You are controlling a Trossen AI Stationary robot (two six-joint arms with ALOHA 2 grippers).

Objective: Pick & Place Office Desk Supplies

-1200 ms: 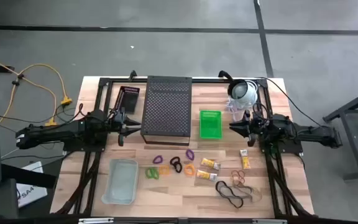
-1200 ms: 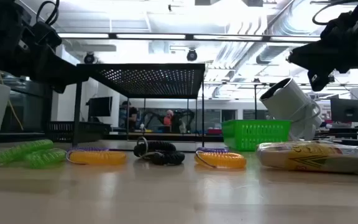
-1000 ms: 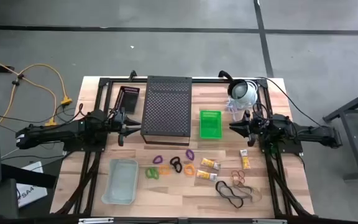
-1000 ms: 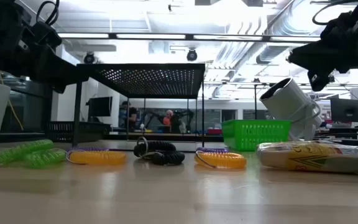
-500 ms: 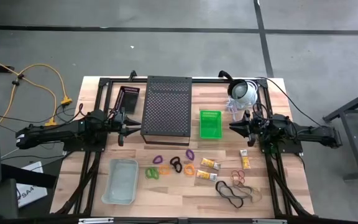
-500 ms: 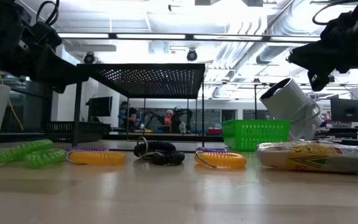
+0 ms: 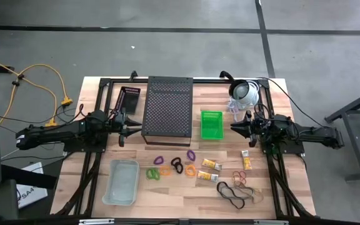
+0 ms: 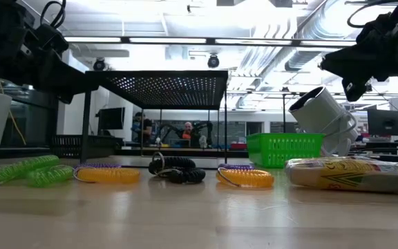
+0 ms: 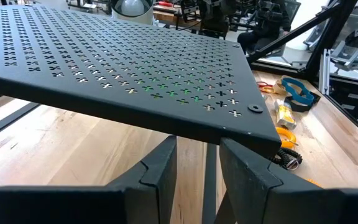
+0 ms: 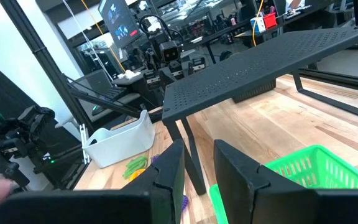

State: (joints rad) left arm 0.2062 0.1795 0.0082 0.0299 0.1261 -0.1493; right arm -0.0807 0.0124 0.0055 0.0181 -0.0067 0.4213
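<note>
The office desk supplies lie loose on the near half of the wooden table. They are purple (image 7: pixel 159 160), green (image 7: pixel 152 174), orange (image 7: pixel 165 170) and black loops (image 7: pixel 177 165), yellow-and-white packets (image 7: pixel 210 164) and dark rubber bands (image 7: pixel 235 194). The low view shows green loops (image 8: pixel 26 170), a black loop (image 8: pixel 178 171) and a packet (image 8: pixel 351 174) resting flat. My left gripper (image 7: pixel 126 129) (image 9: pixel 197 142) hovers at the black stand's left side, fingers slightly apart, holding nothing. My right gripper (image 7: pixel 235 127) (image 10: pixel 197 146) hovers right of the green basket, fingers slightly apart, holding nothing.
A black perforated stand (image 7: pixel 167 106) occupies the table's middle, with a green basket (image 7: pixel 212 124) to its right. A white dome device (image 7: pixel 245 94) with a cable sits at the far right. A pale tray (image 7: pixel 122 181) lies near left, and a dark rack (image 7: pixel 130 98) far left.
</note>
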